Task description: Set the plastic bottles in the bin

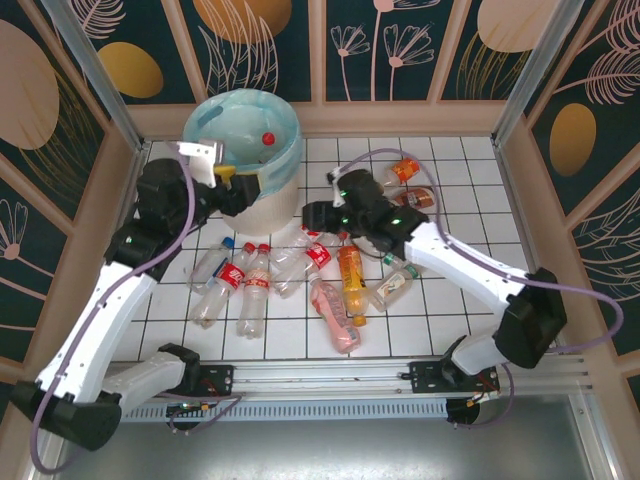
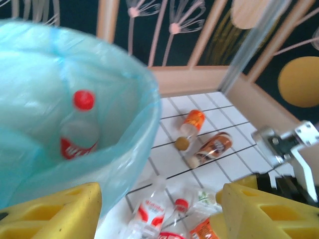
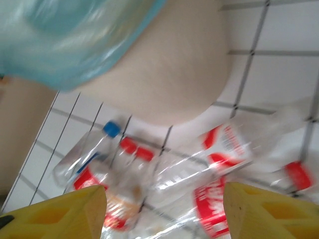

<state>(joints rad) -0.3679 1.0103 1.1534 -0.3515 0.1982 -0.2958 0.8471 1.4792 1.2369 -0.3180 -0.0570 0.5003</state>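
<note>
Left tool, jaws apart, over bin rim; red-capped bottle inside.

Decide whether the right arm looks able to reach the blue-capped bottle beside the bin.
Probably yes. The right gripper is open above the pile, and the blue-capped bottle lies uncovered on the tiles, though red-capped bottles crowd its side.

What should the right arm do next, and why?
Probably lower the right end effector onto the clear bottle with the red label just below it, then close. Its fingers are apart and empty above the pile beside the bin, where a red-capped bottle already lies.
</note>
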